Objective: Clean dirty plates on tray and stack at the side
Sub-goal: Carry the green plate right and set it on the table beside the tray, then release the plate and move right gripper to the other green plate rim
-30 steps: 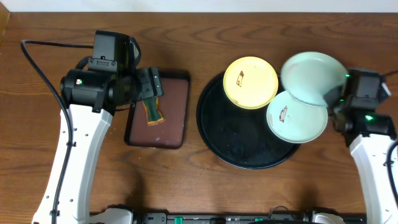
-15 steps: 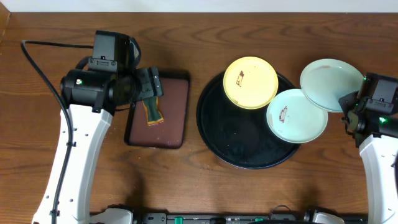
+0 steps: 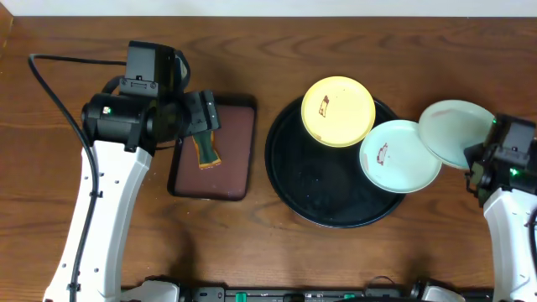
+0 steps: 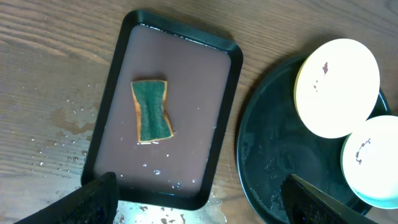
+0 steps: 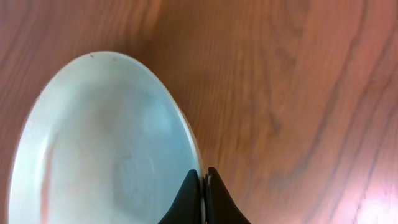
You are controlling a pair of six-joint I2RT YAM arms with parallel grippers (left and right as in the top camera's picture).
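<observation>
1. Now, the round black tray (image 3: 331, 201) carries the yellow plate (image 3: 338, 111) and the light blue plate (image 3: 400, 156), both smeared and both overhanging its rim.
2. The rectangular tray (image 3: 237, 172) holds a few water drops and a sponge (image 3: 205, 151), with the left jaws wide above it.
3. The right jaws pinch the rim of the mint green plate (image 3: 453, 130) over the bench (image 3: 252, 252), just beside the round tray.

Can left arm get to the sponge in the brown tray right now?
Probably yes. The left gripper hangs open right above the brown tray; the sponge lies alone in it, with nothing on it.
</observation>
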